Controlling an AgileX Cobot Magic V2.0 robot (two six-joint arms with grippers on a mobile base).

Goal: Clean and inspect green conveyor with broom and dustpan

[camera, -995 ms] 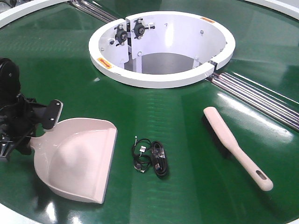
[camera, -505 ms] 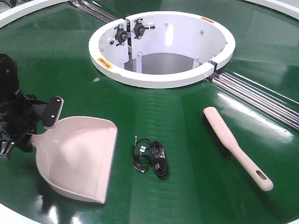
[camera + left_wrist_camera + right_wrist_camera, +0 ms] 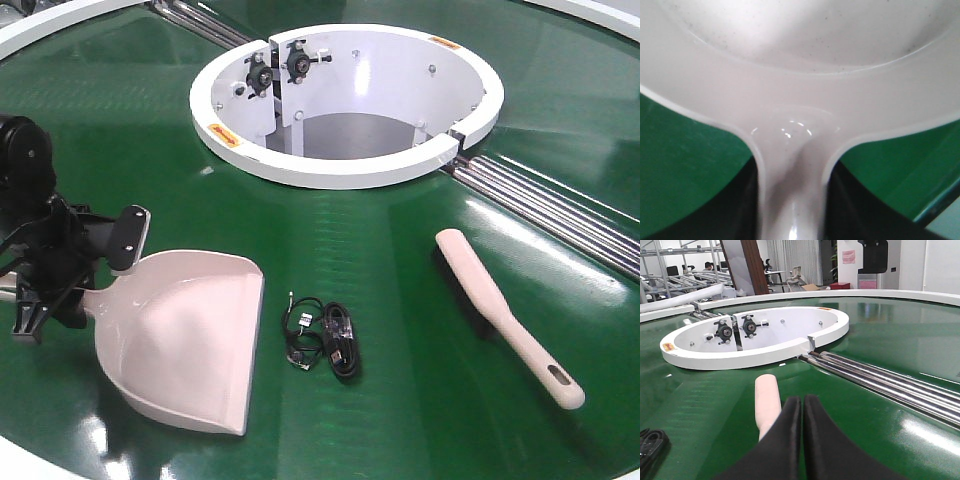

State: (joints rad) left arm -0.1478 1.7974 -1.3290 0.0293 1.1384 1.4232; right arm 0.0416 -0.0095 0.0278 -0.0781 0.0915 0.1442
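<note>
Between the left end effector's [image 3: 80, 282] dark fingers, the dustpan [image 3: 185, 345] handle is sitting clamped, w/ fingers tight on both sides in the wrist view. Its scoop is spreading out ahead, lip facing away, low on the green conveyor [image 3: 380, 260]; can't tell if it's touching. Just past the lip, a black cable bundle [image 3: 325, 338] is lying. The right end effector [image 3: 801, 440] is hanging w/ fingers pressed together, gripping nothing. The broom [image 3: 767, 400] is lying just ahead, slightly left. Further out, the white central ring [image 3: 755, 347] & steel rollers [image 3: 880, 380] are showing.
</note>
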